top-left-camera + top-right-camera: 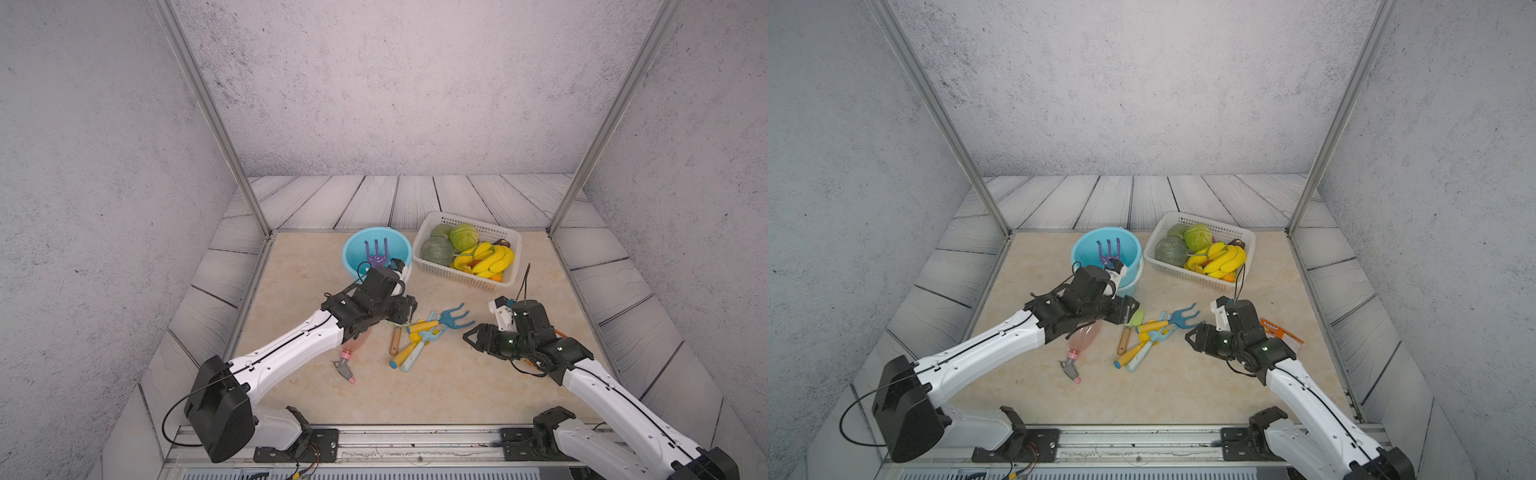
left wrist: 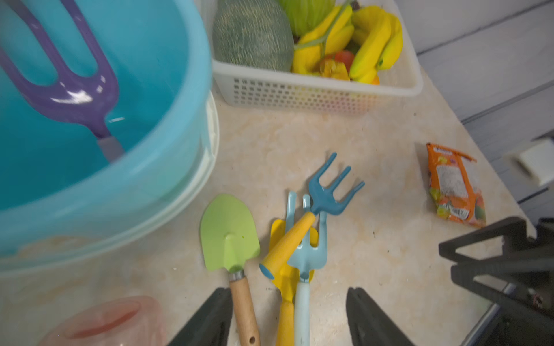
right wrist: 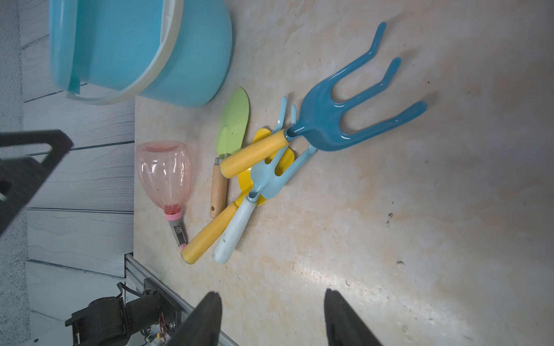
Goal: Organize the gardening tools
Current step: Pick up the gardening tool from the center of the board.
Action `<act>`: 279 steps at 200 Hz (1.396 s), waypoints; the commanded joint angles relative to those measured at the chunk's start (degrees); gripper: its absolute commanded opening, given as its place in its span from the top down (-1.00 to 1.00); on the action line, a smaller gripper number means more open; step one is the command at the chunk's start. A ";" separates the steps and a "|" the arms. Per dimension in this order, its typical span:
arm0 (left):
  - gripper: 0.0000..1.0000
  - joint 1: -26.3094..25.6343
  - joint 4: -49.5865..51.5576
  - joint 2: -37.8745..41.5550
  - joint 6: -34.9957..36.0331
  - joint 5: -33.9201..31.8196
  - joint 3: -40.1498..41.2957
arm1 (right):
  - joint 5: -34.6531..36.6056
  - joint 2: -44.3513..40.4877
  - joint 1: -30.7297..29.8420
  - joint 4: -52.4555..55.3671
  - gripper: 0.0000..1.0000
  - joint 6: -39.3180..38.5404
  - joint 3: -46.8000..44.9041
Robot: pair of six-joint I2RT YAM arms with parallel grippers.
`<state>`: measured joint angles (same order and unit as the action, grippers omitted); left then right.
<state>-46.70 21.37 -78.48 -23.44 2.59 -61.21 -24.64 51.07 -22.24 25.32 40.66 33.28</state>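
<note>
A purple fork stands inside the light-blue bucket. On the table lie a blue rake with a yellow handle, a green trowel, a light-blue fork and a yellow trowel, piled together. The pink spray bottle lies under my left arm. My left gripper hangs open above the pile's handles, holding nothing. My right gripper is open and empty over bare table, just right of the pile.
A white basket of fruit and vegetables stands at the back, right of the bucket. An orange packet lies beside my right arm. Metal posts frame the table's back corners.
</note>
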 commanded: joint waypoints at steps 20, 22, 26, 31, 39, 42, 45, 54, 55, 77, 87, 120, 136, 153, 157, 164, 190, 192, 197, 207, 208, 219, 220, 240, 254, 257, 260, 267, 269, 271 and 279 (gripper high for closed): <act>-0.31 -6.39 2.71 -4.84 -0.40 -2.47 -0.66 | 1.77 -2.41 -0.17 1.92 -0.19 0.64 -2.13; -0.31 -6.56 2.78 -5.19 -0.25 -2.45 -0.80 | 1.79 -2.49 -0.19 1.97 -0.19 0.64 -2.22; -0.32 -6.83 2.87 -5.94 -0.17 -2.46 -1.23 | 1.87 -2.74 -0.16 2.03 -0.19 0.69 -2.40; -0.34 -7.00 3.11 -7.01 0.02 -2.54 -1.76 | 1.96 -3.07 -0.27 2.15 -0.19 0.68 -2.58; -0.35 -7.18 3.47 -8.54 0.34 -2.59 -2.71 | 1.97 -3.56 -0.22 2.35 -0.19 0.66 -2.85; -0.36 -7.16 3.76 -9.24 0.49 -2.59 -3.25 | 2.01 -3.80 -0.22 2.44 -0.19 0.71 -2.94; -0.36 -7.25 4.00 -9.96 0.69 -2.66 -3.70 | 2.13 -4.05 -0.21 2.62 -0.19 0.65 -3.02; -0.37 -7.22 4.67 -12.16 1.38 -2.80 -5.20 | 2.45 -4.71 -0.18 3.02 -0.19 0.64 -3.20; -0.37 -7.20 4.70 -12.41 1.47 -2.78 -5.39 | 2.47 -4.78 -0.22 3.09 -0.19 0.64 -3.21; -0.39 -7.27 5.95 -17.94 3.49 -3.59 -9.69 | 3.38 -6.41 -0.18 3.95 -0.19 0.56 -3.89; -0.39 -7.25 6.10 -20.27 4.28 -4.22 -11.48 | 3.63 -7.18 -0.19 4.12 -0.19 0.64 -4.25; -0.39 -7.09 8.44 -28.66 7.15 -6.51 -19.55 | 5.12 -9.51 -0.11 3.89 -0.19 0.91 -5.58; -0.36 -7.04 10.83 -32.89 9.13 -6.98 -24.03 | 5.55 -10.32 -0.14 4.02 -0.19 0.82 -5.77; -0.33 -6.98 12.78 -36.47 10.84 -7.86 -27.80 | 5.79 -10.67 -0.09 4.72 -0.19 0.30 -5.51; -0.31 -6.97 13.02 -37.10 11.18 -8.10 -28.46 | 5.91 -10.72 -0.16 4.97 -0.19 0.14 -5.50; -0.28 -6.84 13.49 -38.10 11.60 -8.37 -29.39 | 6.08 -10.80 -0.10 5.28 -0.19 -0.12 -5.42; -0.15 -6.02 14.63 -40.24 12.14 -7.70 -31.43 | 6.31 -10.77 -0.10 5.56 -0.19 -0.41 -5.50; -0.14 -5.90 14.55 -40.30 12.18 -7.69 -31.45 | 6.28 -10.74 -0.09 5.54 -0.19 -0.45 -5.50; -0.13 -5.86 14.37 -40.38 12.35 -7.60 -31.36 | 6.27 -10.73 -0.15 5.44 -0.19 -0.49 -5.50; -0.12 -5.64 14.23 -40.72 12.67 -7.35 -31.40 | 6.28 -10.56 -0.14 5.23 -0.19 -0.52 -5.50; -0.12 -5.62 14.23 -40.80 12.69 -7.30 -31.42 | 6.28 -10.51 -0.11 5.25 -0.19 -0.47 -5.50; -0.10 -5.46 14.32 -41.35 12.86 -6.99 -31.56 | 6.12 -10.17 -0.10 5.00 -0.19 -0.64 -5.35; -0.10 -5.44 14.36 -41.42 12.84 -6.99 -31.58 | 6.11 -10.14 -0.18 5.00 -0.19 -0.66 -5.34; -0.09 -5.25 14.39 -42.32 12.95 -6.68 -31.43 | 5.97 -9.28 -0.08 4.67 -0.19 -0.67 -5.06; -0.09 -5.15 14.08 -42.87 12.98 -6.05 -31.43 | 5.84 -8.82 -0.13 4.31 -0.19 -0.67 -5.03; -0.09 -5.16 14.06 -43.01 13.05 -5.84 -31.43 | 5.84 -8.73 -0.09 4.18 -0.19 -0.67 -5.06; -0.09 -5.16 13.98 -43.11 13.07 -5.70 -31.45 | 5.84 -8.71 -0.09 4.13 -0.19 -0.63 -5.06; -0.09 -5.16 13.73 -43.31 13.09 -5.46 -31.34 | 5.84 -8.56 -0.08 4.03 -0.18 -0.59 -5.06; -0.09 -5.14 13.67 -43.40 13.12 -5.37 -31.34 | 5.84 -8.49 -0.08 3.99 -0.18 -0.59 -5.06; -0.08 -5.15 13.63 -43.46 13.10 -5.29 -31.27 | 5.84 -8.45 -0.08 3.98 -0.18 -0.59 -5.06; -0.08 -5.11 13.53 -43.79 13.15 -4.85 -31.34 | 5.79 -8.27 -0.11 3.86 -0.19 -0.50 -4.98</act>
<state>-51.96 34.30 -120.22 -11.14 -3.70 -91.50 -19.35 42.30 -22.22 29.80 40.91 27.81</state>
